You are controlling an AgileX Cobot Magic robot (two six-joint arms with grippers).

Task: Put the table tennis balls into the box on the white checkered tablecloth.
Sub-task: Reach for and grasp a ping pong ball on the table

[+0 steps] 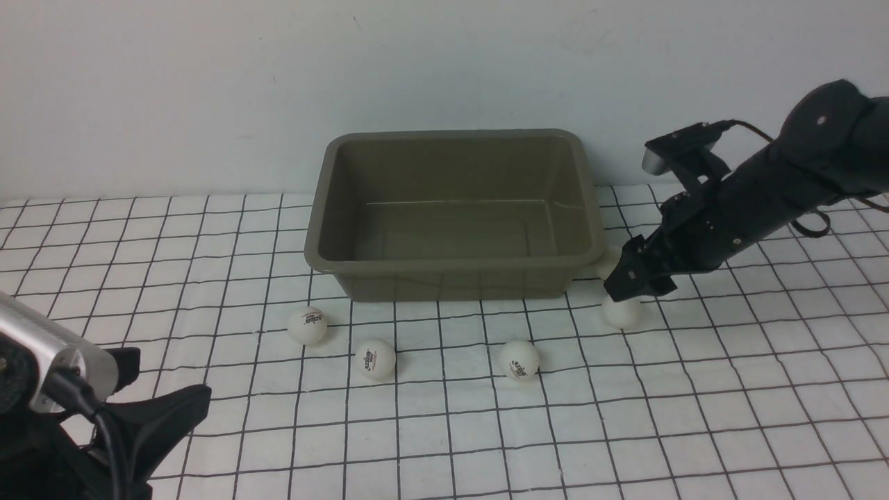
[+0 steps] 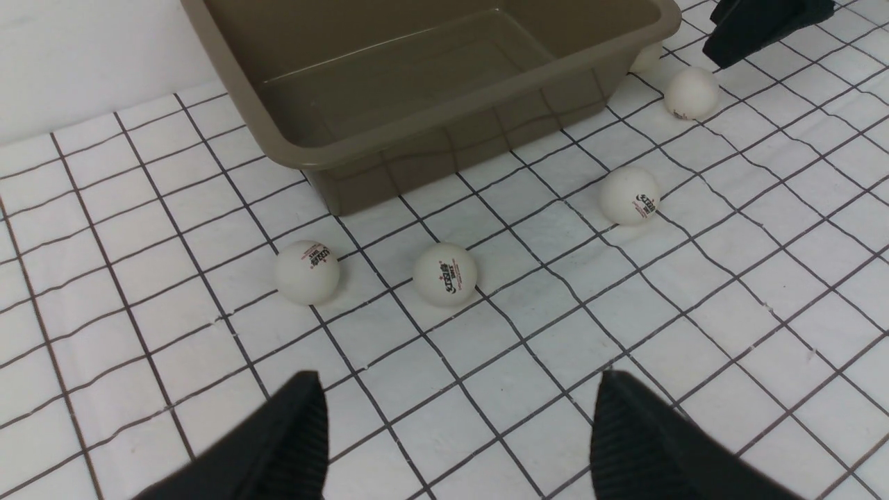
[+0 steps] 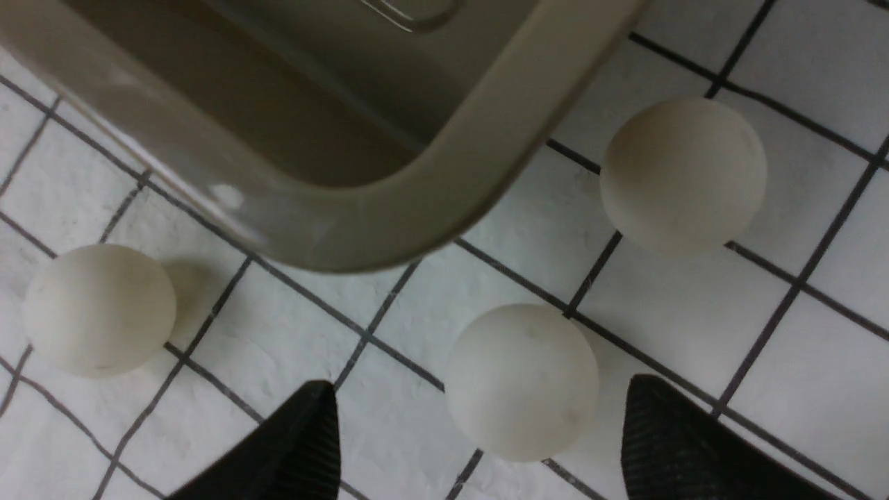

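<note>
Right end effector (image 1: 627,286), jaws apart, over a matte white table tennis ball (image 1: 620,312) at the right near corner of the olive-grey plastic box (image 1: 451,283); left end effector (image 2: 458,423), jaws spread, near left. All five balls lie on the white checkered tablecloth (image 1: 694,417).

You're seeing a smooth plastic box (image 1: 451,274) with a faint sheen. Beside it, matt white table tennis balls (image 1: 376,359) lie on a slightly wrinkled, fine-textured cloth tablecloth (image 1: 694,417). The right claw (image 3: 479,385) near the box is matt black and ribbed.

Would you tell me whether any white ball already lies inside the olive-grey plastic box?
No; the olive-grey plastic box holds nothing, and the white table tennis balls lie outside it.
</note>
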